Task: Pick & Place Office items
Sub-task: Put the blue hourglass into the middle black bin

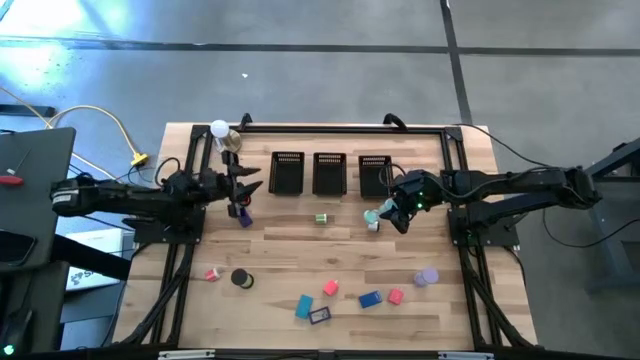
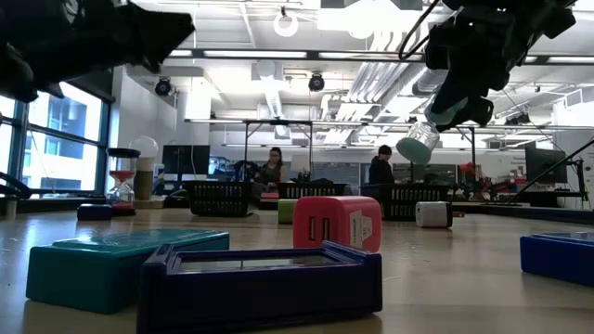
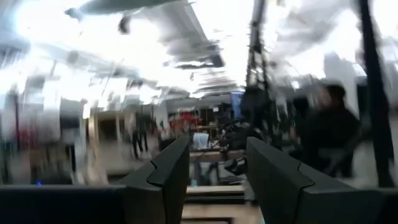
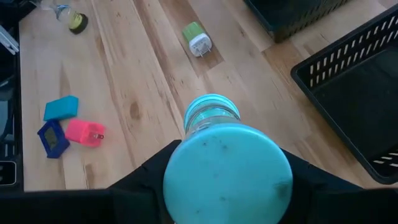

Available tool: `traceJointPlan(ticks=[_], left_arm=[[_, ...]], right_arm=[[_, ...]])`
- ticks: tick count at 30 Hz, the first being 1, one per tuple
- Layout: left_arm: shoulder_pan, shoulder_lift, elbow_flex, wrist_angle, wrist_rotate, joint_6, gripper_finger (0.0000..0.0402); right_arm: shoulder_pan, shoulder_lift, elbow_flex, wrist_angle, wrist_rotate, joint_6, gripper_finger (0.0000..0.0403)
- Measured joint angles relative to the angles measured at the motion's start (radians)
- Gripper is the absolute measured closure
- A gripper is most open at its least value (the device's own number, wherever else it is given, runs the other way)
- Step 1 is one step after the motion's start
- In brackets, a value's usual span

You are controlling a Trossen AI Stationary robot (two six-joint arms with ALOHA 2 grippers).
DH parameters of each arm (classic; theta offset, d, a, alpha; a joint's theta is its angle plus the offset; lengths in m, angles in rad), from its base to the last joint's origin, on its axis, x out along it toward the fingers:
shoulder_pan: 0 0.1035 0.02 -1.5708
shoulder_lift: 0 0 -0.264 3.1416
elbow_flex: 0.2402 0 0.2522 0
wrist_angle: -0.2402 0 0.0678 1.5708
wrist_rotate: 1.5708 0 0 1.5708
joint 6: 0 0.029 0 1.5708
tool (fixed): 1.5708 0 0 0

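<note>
The table [image 1: 330, 255] is made of light wood. Close to its front edge lie a few small office items: a teal block [image 1: 304, 306], a dark blue block [image 1: 320, 316], a blue block [image 1: 371, 298] and two pink blocks [image 1: 330, 288] [image 1: 396, 296]. Toward the front left sit another pink block [image 1: 211, 274] and a black round roll [image 1: 241, 279]. Toward the front right sits a purple piece [image 1: 427, 276].

Near the middle of the table lies a green and white piece [image 1: 321, 218].

The right gripper [image 1: 384, 213] is up in the air over the table, a bit right of the middle and just in front of the rightmost bin. Its fingers are closed around a small clear sand timer with teal caps [image 4: 217, 158]. The timer is off the wood, and one teal end sticks out past the fingers.

The left gripper [image 1: 240, 192] is over the left part of the table, just left of the bins. Its two dark fingers [image 3: 163, 180] stand a little apart with nothing between them. A small purple piece [image 1: 244, 216] lies on the wood just below it.

Three black mesh bins [image 1: 330, 173] stand in a row near the back edge. A white ball on a metal base [image 1: 222, 133] stands at the back left corner.

Far off, past the table, two people [image 2: 273, 169] sit in the room.
</note>
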Motion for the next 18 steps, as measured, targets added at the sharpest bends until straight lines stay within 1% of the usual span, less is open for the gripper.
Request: traceJointPlan(ticks=[2, 3, 7, 9, 11, 12, 15, 18], left_arm=[[0.01, 0.037, 0.0, 0.022, -0.058, -0.12, 0.0241], [0.017, 0.052, 0.001, 0.032, -0.075, -0.149, 0.0241], [0.039, 0.091, 0.001, 0.051, -0.08, -0.149, 0.024], [0.041, 0.1, 0.002, 0.049, -0.078, -0.18, 0.024], [0.039, 0.103, 0.002, 0.048, -0.045, -0.235, 0.024], [0.037, 0.104, 0.002, 0.056, -0.03, -0.234, 0.024], [0.037, 0.105, 0.002, 0.053, 0.014, -0.159, 0.0239], [0.037, 0.12, 0.003, 0.037, 0.058, -0.126, 0.022]], right_arm=[[0.0, 0.0, 0.0, 0.0, 0.0, 0.0, 0.0226], [0.0, 0.0, 0.0, 0.0, 0.0, 0.0, 0.0224], [0.0, 0.0, 0.0, 0.0, -0.002, -0.008, 0.0226], [0.0, 0.0, 0.0, 0.0, -0.003, -0.011, 0.0228], [0.0, 0.0, 0.0, 0.0, -0.002, -0.011, 0.0228], [0.0, 0.0, 0.0, 0.0, -0.002, -0.011, 0.0228], [0.0, 0.0, 0.0, 0.0, -0.003, -0.011, 0.0222], [0.0, 0.001, 0.0, 0.0, -0.002, -0.014, 0.0224]])
